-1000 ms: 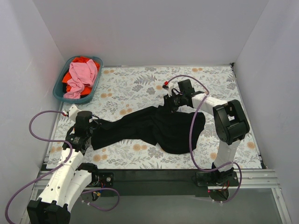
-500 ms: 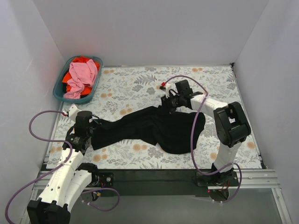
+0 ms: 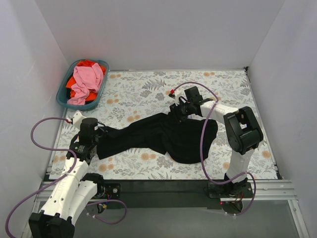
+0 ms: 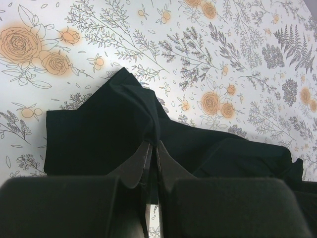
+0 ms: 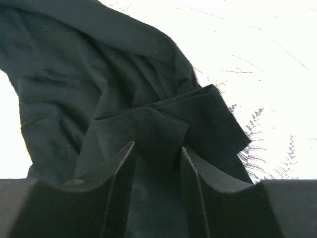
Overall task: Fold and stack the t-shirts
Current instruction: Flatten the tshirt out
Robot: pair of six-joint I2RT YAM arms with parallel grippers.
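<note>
Spreading black t-shirt (image 3: 163, 136): lies rumpled at middle of table (image 3: 143, 89), drawn out from near left to far centre. Left gripper (image 4: 152, 145) clenched on fold at near-left end; right gripper (image 5: 157, 148) part open around bunched fold at far end. Best, I'd judge: draw ends apart evenly, low over table, no jerks, lest cloth slip out. Pink t-shirt (image 3: 86, 79) and orange-red t-shirt (image 3: 85, 63) sit in teal basket (image 3: 63, 98), far left

Robot lab cell: plain white panel walls (image 3: 158, 34) enclose floral-covered table (image 3: 143, 89), metal base rail (image 3: 277, 187).
</note>
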